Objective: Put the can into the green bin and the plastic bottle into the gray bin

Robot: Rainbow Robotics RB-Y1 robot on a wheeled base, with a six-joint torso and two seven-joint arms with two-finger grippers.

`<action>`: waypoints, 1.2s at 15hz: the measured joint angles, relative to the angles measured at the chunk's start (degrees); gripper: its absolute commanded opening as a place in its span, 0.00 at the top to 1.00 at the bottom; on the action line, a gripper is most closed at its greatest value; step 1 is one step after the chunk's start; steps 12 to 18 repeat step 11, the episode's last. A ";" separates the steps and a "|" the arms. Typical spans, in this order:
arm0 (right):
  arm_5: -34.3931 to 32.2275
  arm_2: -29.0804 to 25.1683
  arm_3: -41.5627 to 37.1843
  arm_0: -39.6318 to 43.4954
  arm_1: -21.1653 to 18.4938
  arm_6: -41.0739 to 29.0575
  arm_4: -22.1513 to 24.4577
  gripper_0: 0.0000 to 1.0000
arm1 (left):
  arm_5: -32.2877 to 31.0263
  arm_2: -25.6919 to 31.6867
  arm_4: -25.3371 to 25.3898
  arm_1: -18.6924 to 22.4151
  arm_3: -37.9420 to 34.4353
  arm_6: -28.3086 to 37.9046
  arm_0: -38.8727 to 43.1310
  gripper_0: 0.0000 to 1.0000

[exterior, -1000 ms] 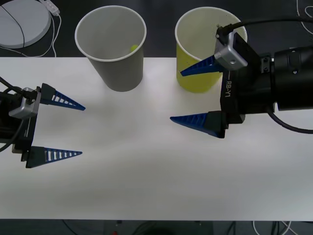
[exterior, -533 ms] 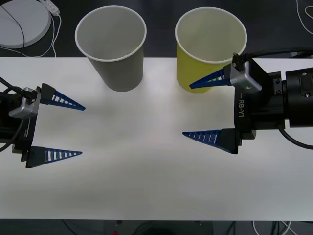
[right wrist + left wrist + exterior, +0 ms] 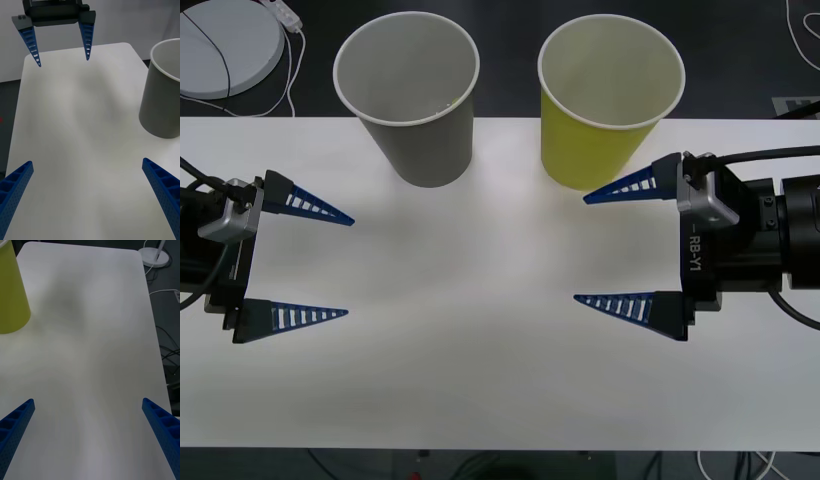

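The white bench (image 3: pixel 480 380) lies bare at its near edge; over its left side hangs the left end effector (image 3: pixel 348 265), its blue ribbed fingers spread wide and holding nothing; over the right side hangs the right end effector (image 3: pixel 580 248), likewise wide open and empty, its upper finger just in front of the green bin's wall, though whether it touches cannot be told. In the right wrist view the left end effector (image 3: pixel 62 60) faces across the bench with the gray bin (image 3: pixel 163 93) standing to one side; in the left wrist view the green bin (image 3: pixel 11 296) stands at the bench's edge.

Farther off, both bins stand upright at the back of the bench, side by side and apart; the gray bin (image 3: pixel 415 130) is on the left, the green bin (image 3: pixel 605 125) on the right. A small lime-green glint low inside the gray bin may be the plastic bottle's cap, but it is too small to be sure; no can lies on the bench, and the green bin's depth is not visible.

By my judgement both drops are done; a good finish means drawing the right arm clear without nudging the light paper cup, keeping the fingers open and level; a brush could tip it.

Beyond the bench sits a round white base (image 3: pixel 225 45) with a cable.
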 measured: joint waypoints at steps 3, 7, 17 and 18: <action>-0.04 -0.94 -0.20 1.98 0.04 1.66 -0.27 0.00 | 0.00 0.00 0.00 0.00 0.00 0.00 0.00 0.00; -0.03 -1.42 -0.20 3.17 0.00 2.86 -0.71 0.00 | 0.00 0.00 0.00 0.00 0.00 0.00 0.00 0.00; 0.01 -1.43 -0.12 3.19 0.03 2.95 -0.72 0.00 | 0.00 0.00 0.00 0.00 0.00 0.00 0.00 0.00; 0.01 -1.43 -0.12 3.19 0.03 2.95 -0.72 0.00 | 0.00 0.00 0.00 0.00 0.00 0.00 0.00 0.00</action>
